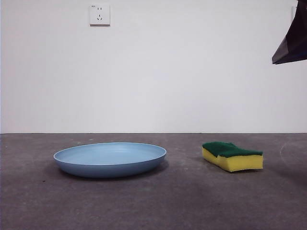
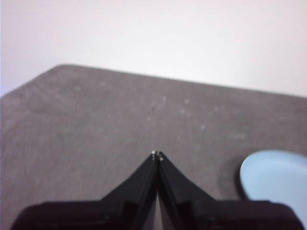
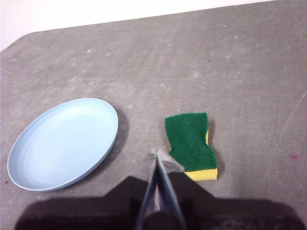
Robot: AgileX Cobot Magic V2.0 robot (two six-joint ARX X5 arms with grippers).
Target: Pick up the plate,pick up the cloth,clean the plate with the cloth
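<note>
1. the plate [image 1: 110, 159], a wide, shallow, light-blue dish with a low rim, lies flat and right way up on the grey table [image 1: 153, 206], left of the middle in the front view.
2. the sponge [image 1: 232, 155] lies on the table to the right of the plate, well apart from it, with bare table between them. its dark green scouring face is up and the yellow block is underneath; its edges are wavy.
3. nothing rests on the plate or on the sponge, and neither one is touched by an arm.
4. the left end effector [image 2: 157, 155] hangs above bare table with its two black jaws pressed together at the tips, holding nothing. an edge of the plate [image 2: 276, 184] shows off to one side of it, apart from the jaws.
5. the right end effector [image 3: 157, 158] is raised over the table with its jaws closed tip to tip and nothing between them. from its camera the tips sit over the gap between the plate [image 3: 64, 143] and the sponge [image 3: 190, 143], nearer the sponge, and above both.
6. in the front view one arm shows only as a black tip [image 1: 291, 43] at the top right corner, high above the sponge.
7. behind the table stands a plain white wall with a white wall socket [image 1: 100, 14] high on the left.
</note>
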